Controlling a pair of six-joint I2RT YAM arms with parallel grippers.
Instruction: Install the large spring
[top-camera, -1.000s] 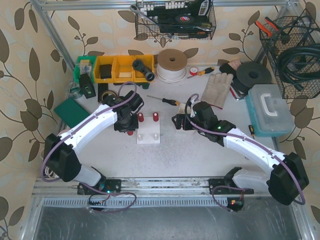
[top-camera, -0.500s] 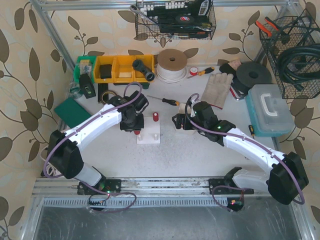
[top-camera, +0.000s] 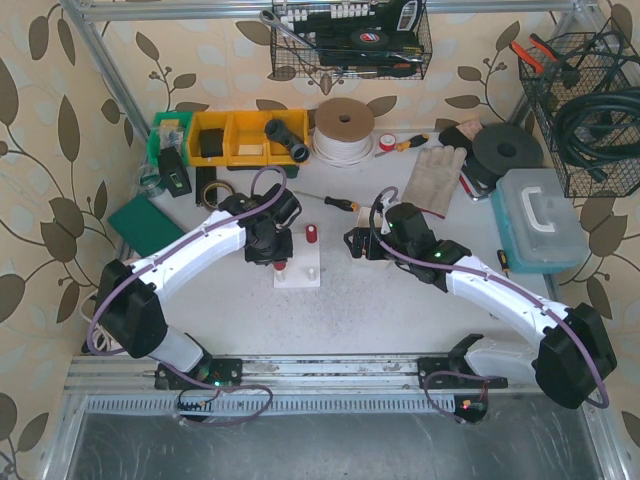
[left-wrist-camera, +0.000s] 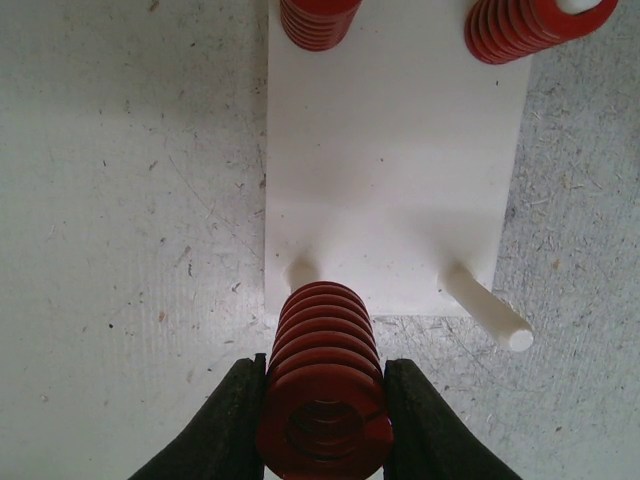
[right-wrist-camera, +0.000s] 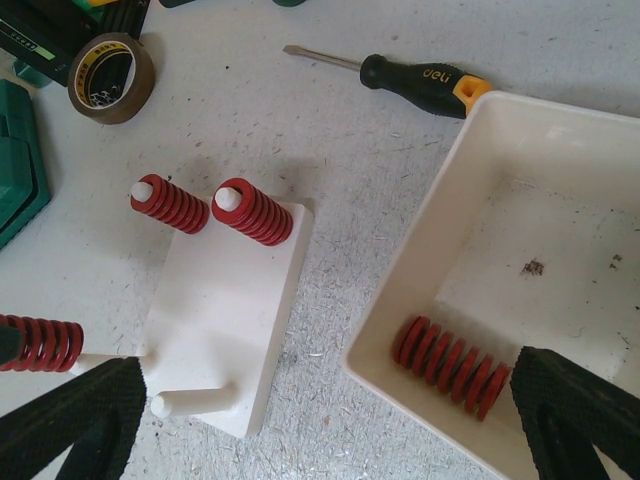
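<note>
The left gripper (left-wrist-camera: 325, 440) is clamped tight on one red spring (left-wrist-camera: 322, 380), which sits at the tip of the near-left peg (left-wrist-camera: 303, 272) of the white block (left-wrist-camera: 400, 180). The block has four pegs: two far springs (right-wrist-camera: 170, 205) (right-wrist-camera: 252, 212) are seated and one bare peg (left-wrist-camera: 487, 307) remains. The right gripper (right-wrist-camera: 325, 420) gapes wide and empty above the white tray (right-wrist-camera: 480, 130), which holds a fourth spring (right-wrist-camera: 452, 366).

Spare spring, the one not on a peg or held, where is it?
In the right wrist view, the spring lies in the lower-left corner of the white tray, right of the peg board.
</note>
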